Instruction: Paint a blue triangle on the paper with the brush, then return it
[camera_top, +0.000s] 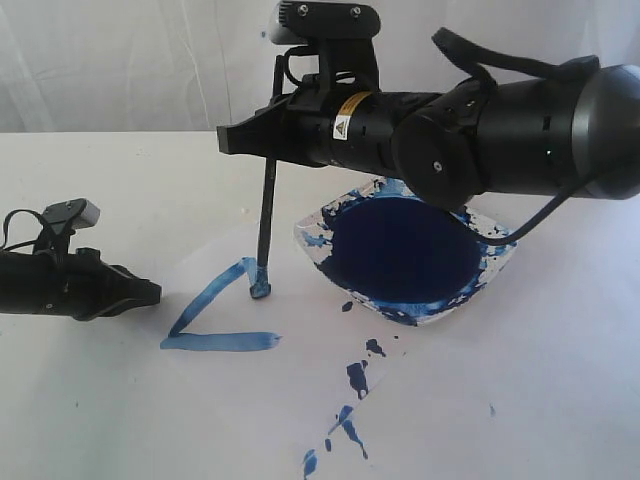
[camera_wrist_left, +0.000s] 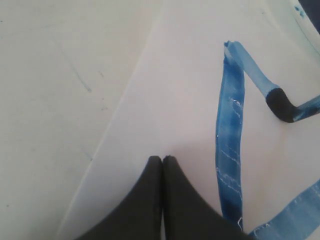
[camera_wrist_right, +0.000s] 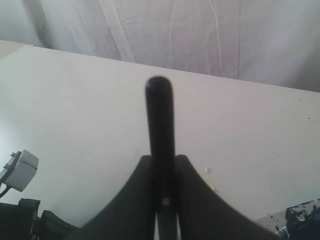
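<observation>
My right gripper (camera_top: 240, 138) reaches across from the right and is shut on the brush (camera_top: 266, 215), a thin black stick held nearly upright. In the right wrist view the brush handle (camera_wrist_right: 160, 120) rises between the jaws of that gripper (camera_wrist_right: 161, 158). The blue-stained tip (camera_top: 260, 289) touches the paper (camera_top: 300, 385). The blue triangle (camera_top: 205, 305) shows one slanted stroke, one flat bottom stroke, and a short stroke from the top corner to the tip. My left gripper (camera_top: 152, 292) is shut and empty, left of the strokes. Its jaws (camera_wrist_left: 163, 159) hover over the paper (camera_wrist_left: 175, 100) beside a stroke (camera_wrist_left: 230, 125) and the brush tip (camera_wrist_left: 279, 104).
A square dish (camera_top: 312, 235) filled with dark blue paint sits just right of the brush tip, under my right arm. Dark blue splatters (camera_top: 355, 378) trail across the paper toward the front edge. A white curtain hangs behind the white table.
</observation>
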